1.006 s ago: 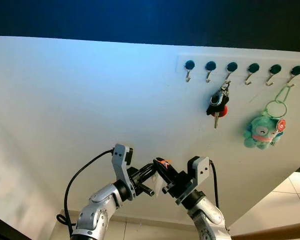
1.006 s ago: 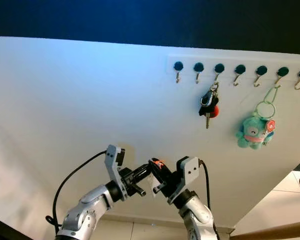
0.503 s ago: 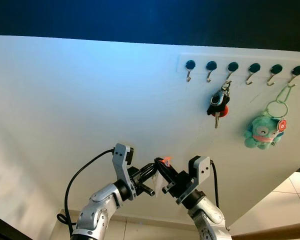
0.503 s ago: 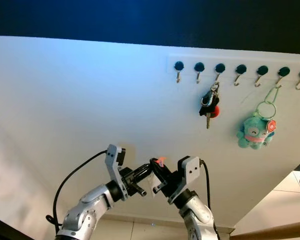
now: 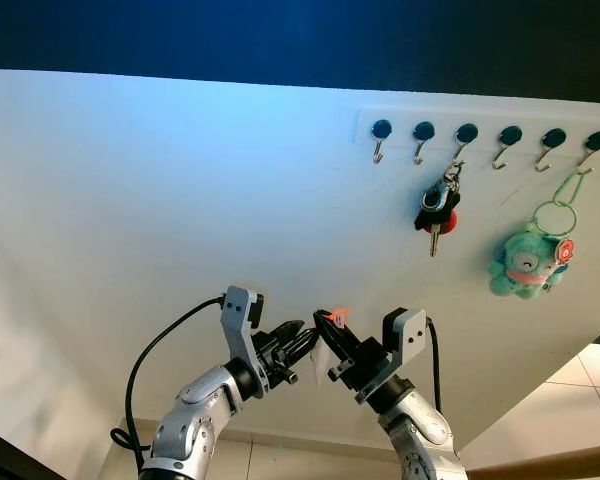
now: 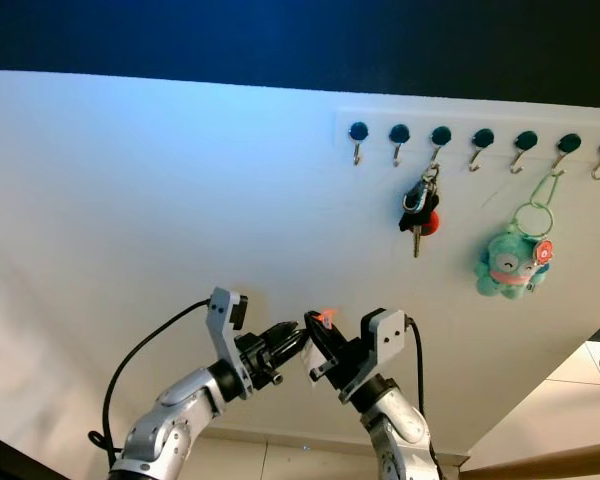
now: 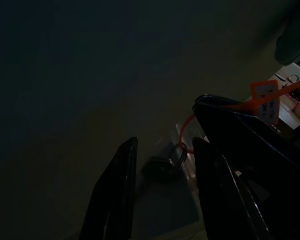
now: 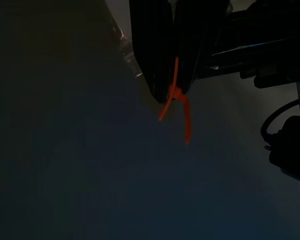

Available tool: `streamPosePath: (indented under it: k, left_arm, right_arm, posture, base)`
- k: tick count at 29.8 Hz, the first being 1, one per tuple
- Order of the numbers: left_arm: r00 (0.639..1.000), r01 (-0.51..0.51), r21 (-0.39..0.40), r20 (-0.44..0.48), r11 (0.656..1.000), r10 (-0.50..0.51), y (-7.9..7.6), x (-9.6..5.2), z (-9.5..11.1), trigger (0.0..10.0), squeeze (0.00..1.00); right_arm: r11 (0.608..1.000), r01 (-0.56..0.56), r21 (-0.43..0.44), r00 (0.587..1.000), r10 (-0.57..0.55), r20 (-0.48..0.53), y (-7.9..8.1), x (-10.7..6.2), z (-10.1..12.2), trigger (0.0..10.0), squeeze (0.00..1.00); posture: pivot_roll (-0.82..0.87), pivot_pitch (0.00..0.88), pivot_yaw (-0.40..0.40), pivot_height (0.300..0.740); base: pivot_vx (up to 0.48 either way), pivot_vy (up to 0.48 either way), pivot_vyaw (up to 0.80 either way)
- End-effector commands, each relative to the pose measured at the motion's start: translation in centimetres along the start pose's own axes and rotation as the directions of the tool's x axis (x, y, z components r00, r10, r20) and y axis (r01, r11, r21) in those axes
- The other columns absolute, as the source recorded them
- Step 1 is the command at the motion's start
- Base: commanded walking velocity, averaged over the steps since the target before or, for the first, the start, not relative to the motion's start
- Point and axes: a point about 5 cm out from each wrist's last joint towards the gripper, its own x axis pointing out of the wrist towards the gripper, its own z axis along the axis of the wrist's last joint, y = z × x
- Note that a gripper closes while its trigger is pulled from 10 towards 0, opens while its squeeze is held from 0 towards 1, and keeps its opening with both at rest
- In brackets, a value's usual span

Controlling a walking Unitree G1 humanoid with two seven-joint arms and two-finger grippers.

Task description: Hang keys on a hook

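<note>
Now that our left gripper [image 5: 292,348] has let go and spread its jaws, our right gripper [image 5: 327,338] alone pinches the keys' orange tag [image 5: 337,316] (low, far below the hooks [image 5: 380,150]), ready to lift.

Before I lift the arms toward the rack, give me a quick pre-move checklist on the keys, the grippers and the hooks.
1. Right gripper holds the key set: ok, shut on the orange tag loop.
2. Keys hanging from that loop: ok, a dark key dangles below the ring in the left wrist view.
3. Left gripper released: ok, fingers apart around the key, not pinching.
4. Free hook available: ok, the leftmost hook is bare; the third holds a black and red key bunch.
5. Plush keychain clear of the target: ok, far along the rack.
6. Loop opening wide enough for a hook: cannot tell.
</note>
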Motion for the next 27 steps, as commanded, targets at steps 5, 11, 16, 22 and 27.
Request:
streamPosePath:
  k: [5,11,16,22,27]
  left_arm:
    - [0.995,-0.099,0.059,-0.011,0.993,0.1,2.4,-2.3,0.1,10.0,0.0]
    - [0.987,-0.157,0.098,-0.02,0.983,0.16,4.0,-4.2,0.2,10.0,0.0]
    - [0.987,-0.148,0.126,-0.038,0.981,0.154,4.0,-4.5,0.0,10.0,0.24]
    - [0.971,-0.188,0.191,-0.109,0.963,0.211,4.6,-5.5,-1.2,10.0,0.0]
    - [0.938,-0.229,0.268,-0.196,0.936,0.286,5.3,-7.4,-2.9,10.0,0.0]
  right_arm:
    - [0.999,0.037,-0.009,0.999,-0.037,0.007,-0.6,-0.1,0.3,0.0,0.0]
    - [0.998,0.061,-0.011,0.998,-0.06,0.013,-1.3,-0.1,0.5,0.0,0.0]
    - [0.998,0.065,-0.012,0.998,-0.065,0.014,-1.4,-0.1,0.6,0.0,0.0]
    - [0.997,0.05,-0.066,0.999,-0.05,-0.001,-1.3,-0.1,0.7,0.0,0.0]
    - [0.937,0.069,-0.342,0.996,-0.086,-0.035,-1.1,0.7,1.5,0.0,0.0]
  posture:
    - [0.04,0.05,-0.018,0.74]
    - [0.04,0.049,-0.022,0.74]
    - [0.04,0.05,-0.022,0.74]
    - [0.04,0.051,-0.01,0.74]
    - [0.04,0.056,-0.002,0.74]
  base:
    - [0.0,0.0,0.0]
    - [0.0,0.0,0.0]
    - [0.0,0.0,0.0]
    - [0.0,0.0,0.0]
    - [0.0,0.0,0.0]
